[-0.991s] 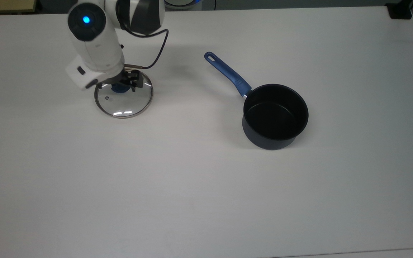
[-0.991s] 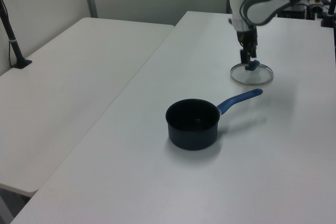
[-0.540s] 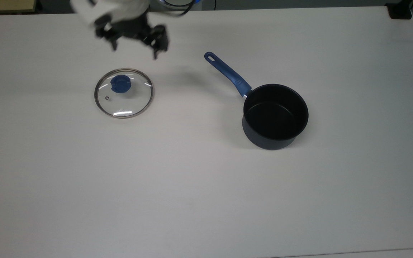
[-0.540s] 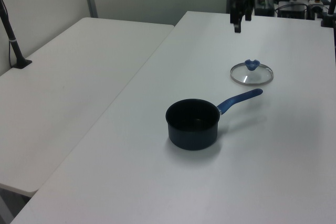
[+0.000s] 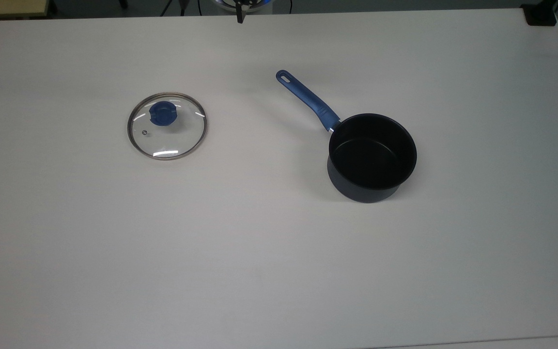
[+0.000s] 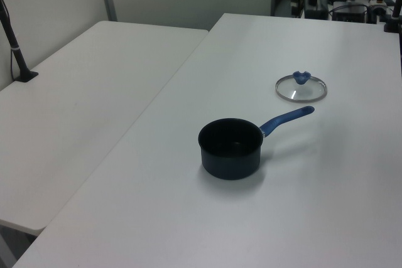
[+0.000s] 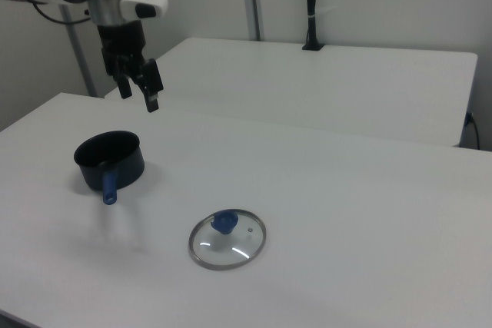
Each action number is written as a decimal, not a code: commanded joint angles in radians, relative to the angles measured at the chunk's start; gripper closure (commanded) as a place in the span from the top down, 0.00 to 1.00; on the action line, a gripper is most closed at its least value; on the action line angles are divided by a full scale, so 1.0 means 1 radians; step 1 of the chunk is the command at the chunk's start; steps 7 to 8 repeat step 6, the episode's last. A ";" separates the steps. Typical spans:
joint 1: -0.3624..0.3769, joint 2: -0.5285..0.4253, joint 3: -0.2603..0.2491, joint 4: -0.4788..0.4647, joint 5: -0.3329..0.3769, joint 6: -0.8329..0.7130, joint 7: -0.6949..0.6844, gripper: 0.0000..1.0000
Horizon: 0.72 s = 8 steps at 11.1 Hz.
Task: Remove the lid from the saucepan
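The top view looks straight down on the tabletop [image 5: 259, 271]. The left view and right view look obliquely across it from opposite sides, sharing saucepan [image 6: 230, 149] and lid [image 7: 227, 238].

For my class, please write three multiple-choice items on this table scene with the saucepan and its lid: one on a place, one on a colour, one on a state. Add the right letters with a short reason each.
1. Where does the lid lie?
A. On the saucepan
B. Flat on the table, apart from the saucepan
C. Inside the saucepan

2. What colour is the saucepan's handle?
A. Blue
B. Red
C. Silver

3. What is the state of the hand?
A. Shut on the lid's knob
B. Shut on the handle
C. Open, holding nothing

Answers:
1 B: in the top view the lid rests on the table towards the top view's left, clear of the saucepan.
2 A: the long handle is blue, like the lid's knob.
3 C: in the right view the hand hangs above the table with its fingers spread and nothing between them.
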 commanded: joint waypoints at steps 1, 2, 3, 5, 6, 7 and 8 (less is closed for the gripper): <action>0.014 -0.009 -0.040 -0.032 0.003 0.051 -0.223 1.00; 0.007 -0.008 -0.054 -0.030 0.002 0.096 -0.312 1.00; 0.006 -0.007 -0.080 -0.026 0.005 0.113 -0.341 1.00; 0.005 -0.009 -0.083 -0.026 0.009 0.116 -0.335 1.00; 0.006 -0.008 -0.083 -0.026 0.006 0.121 -0.336 1.00; 0.006 -0.008 -0.083 -0.026 0.006 0.121 -0.336 1.00; 0.006 -0.008 -0.083 -0.026 0.006 0.121 -0.336 1.00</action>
